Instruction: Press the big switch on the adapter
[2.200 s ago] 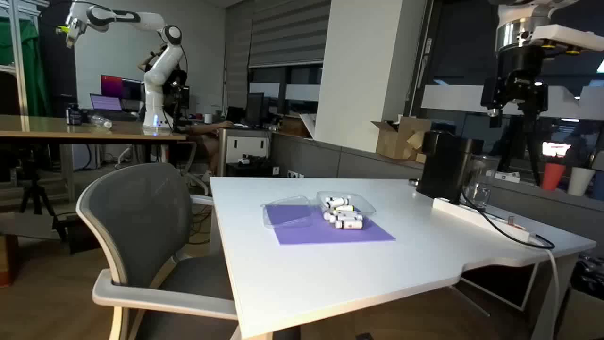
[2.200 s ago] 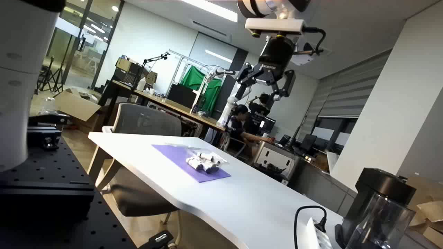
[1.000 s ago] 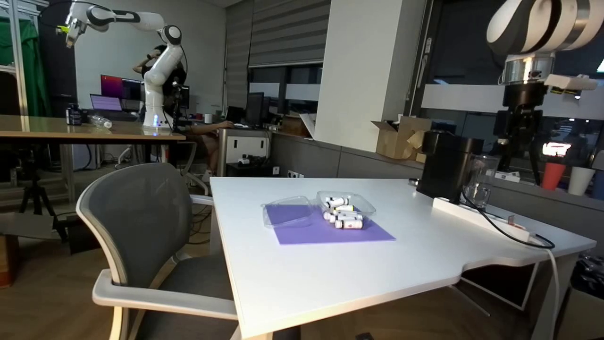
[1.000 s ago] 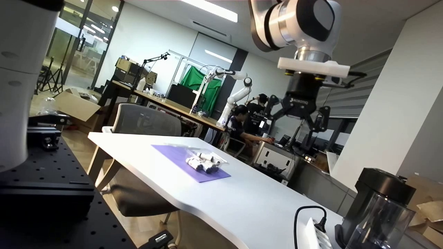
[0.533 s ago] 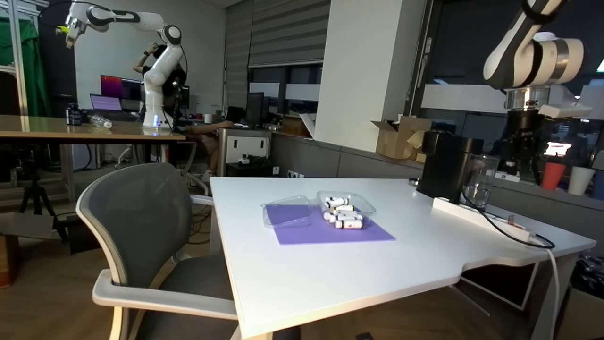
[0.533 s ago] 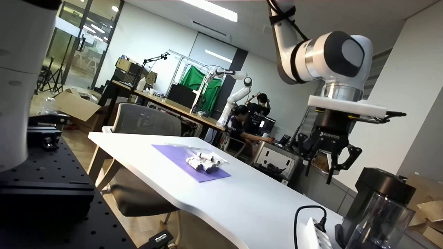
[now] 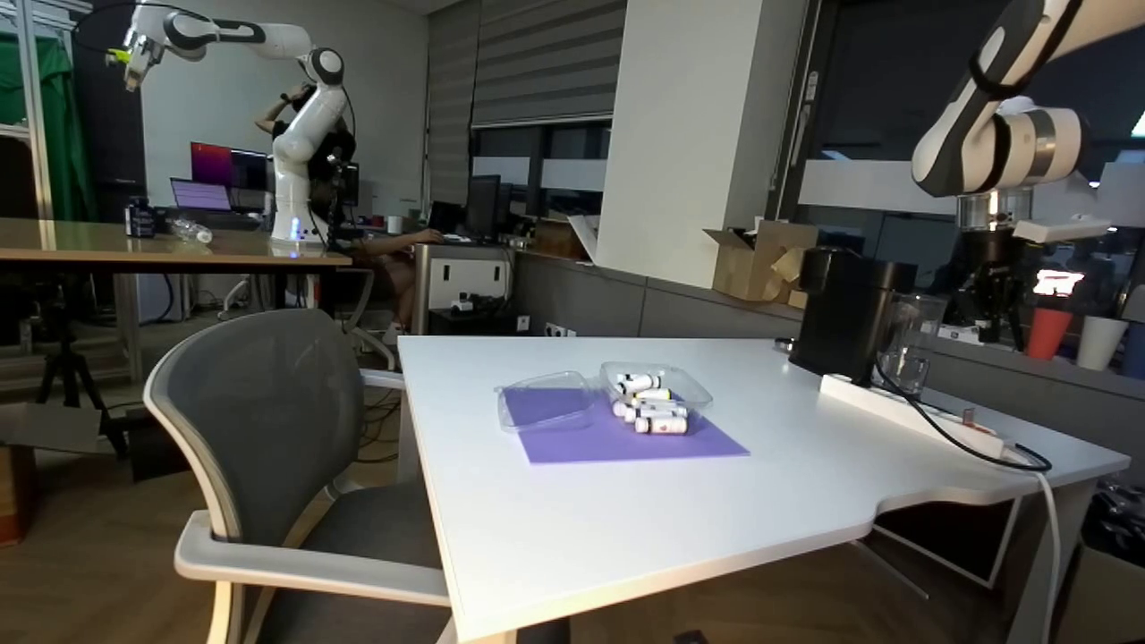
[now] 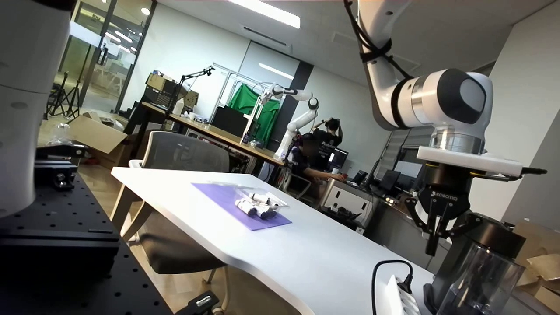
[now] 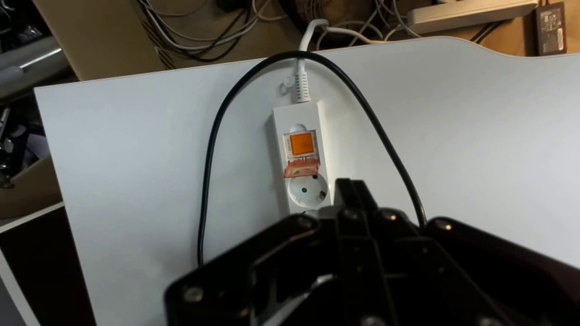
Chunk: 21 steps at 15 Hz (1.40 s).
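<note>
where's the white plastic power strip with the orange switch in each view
In an exterior view: the long white plastic power strip lies toward the right edge, below mid-height.
In an exterior view: the strip sits at the bottom edge, right of centre, cut off.
Wrist view: the strip is near centre, its lower part hidden by the black robot hand.
Shared landmark: the looping black power cable, in all three.

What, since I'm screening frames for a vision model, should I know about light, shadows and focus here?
Wrist view: the orange switch looks crisp, the end effector up close is dark and rather soft, and a faint shadow edges the adapter on the picture's left; in an exterior view, the ceiling light is blown out white; in an exterior view, the end effector blends into the dark window.
</note>
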Each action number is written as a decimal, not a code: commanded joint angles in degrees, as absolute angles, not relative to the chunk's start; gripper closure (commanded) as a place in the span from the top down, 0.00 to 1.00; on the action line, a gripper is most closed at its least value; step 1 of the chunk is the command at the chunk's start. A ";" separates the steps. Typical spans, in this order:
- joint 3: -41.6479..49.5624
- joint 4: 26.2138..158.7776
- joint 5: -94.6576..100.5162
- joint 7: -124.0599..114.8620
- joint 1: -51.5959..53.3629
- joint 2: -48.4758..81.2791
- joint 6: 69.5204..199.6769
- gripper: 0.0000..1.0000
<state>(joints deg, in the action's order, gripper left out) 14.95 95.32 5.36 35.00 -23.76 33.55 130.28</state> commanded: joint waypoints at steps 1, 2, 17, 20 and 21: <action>13.48 94.67 6.43 34.37 -25.05 33.76 129.91 0.01; 13.48 94.56 6.45 34.35 -25.04 33.82 129.83 0.01; 11.17 97.88 5.94 36.13 -29.94 40.88 146.65 0.00; 10.53 97.82 5.80 37.33 -31.55 42.33 148.83 0.00; 10.02 97.74 5.61 38.10 -32.28 42.72 149.74 0.00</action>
<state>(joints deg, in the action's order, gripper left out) 11.58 97.62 5.47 36.53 -30.19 42.40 147.72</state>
